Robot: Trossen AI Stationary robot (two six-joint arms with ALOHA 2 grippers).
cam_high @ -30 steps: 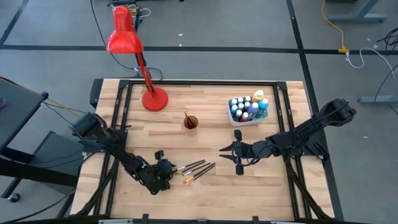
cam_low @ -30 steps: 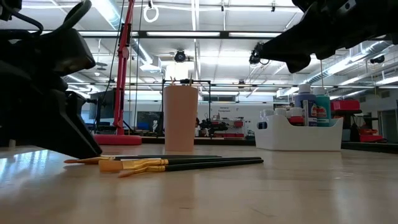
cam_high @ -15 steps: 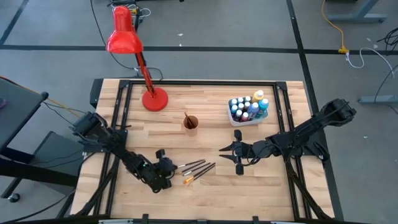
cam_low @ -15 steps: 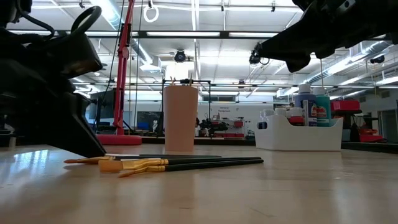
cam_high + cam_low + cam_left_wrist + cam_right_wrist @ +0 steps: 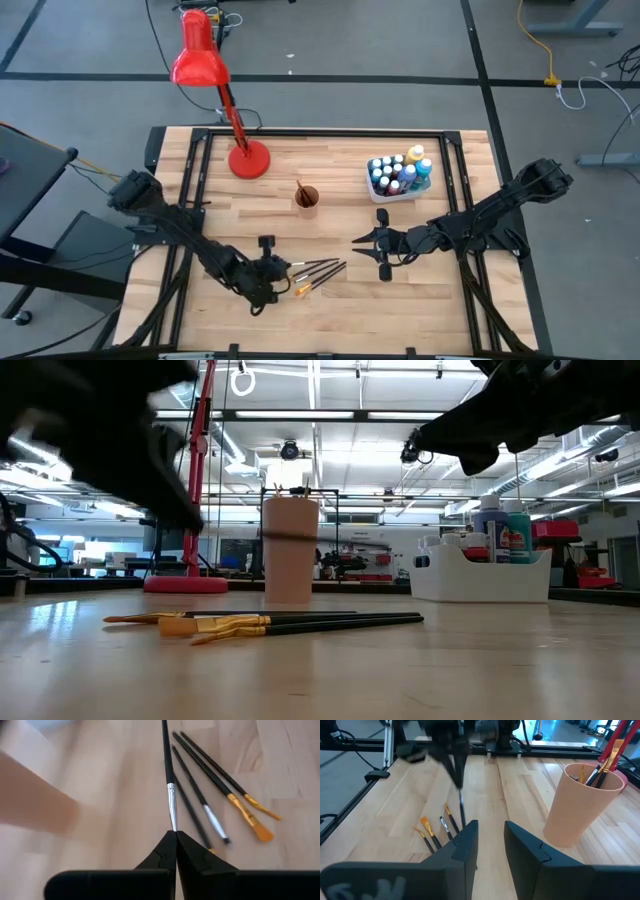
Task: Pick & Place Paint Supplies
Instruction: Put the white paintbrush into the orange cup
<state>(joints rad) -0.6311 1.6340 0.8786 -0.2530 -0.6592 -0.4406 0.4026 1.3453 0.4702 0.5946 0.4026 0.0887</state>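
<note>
I've got 1 paintbrush (image 5: 167,765) pinched at its silver ferrule by the left gripper (image 5: 175,836): fingers fully closed on it, dark handle running straight out from the tips. In the low view that brush is off the table, lying level across the front of the orange cup (image 5: 290,550).

Loose brushes (image 5: 322,272) are still flat on the wood, just off the left gripper at its 3 o'clock in the high view. From the left wrist I count about 4 of them, fanned beside the held brush, 2 with orange-yellow bristle ends, 1 with a silver ferrule. They lie near the held brush; I can't tell whether any touches it.

Left gripper sits at roughly 7 o'clock from table centre, well back from the front edge.

Orange cup is at about 12 o'clock from the loose brushes, already with brushes standing in it. Right wrist view shows them leaning against its rim.

Paint bottles (image 5: 398,172) stand packed in the white tub (image 5: 389,195), at about 2 o'clock from the cup, toward the back right.

Right gripper (image 5: 366,241) hangs above the table at about 3 o'clock from the loose brushes, well apart from them. Fingers parted a little, nothing between them.

Red lamp (image 5: 205,75) base sits at 10 o'clock from the cup, back left.
</note>
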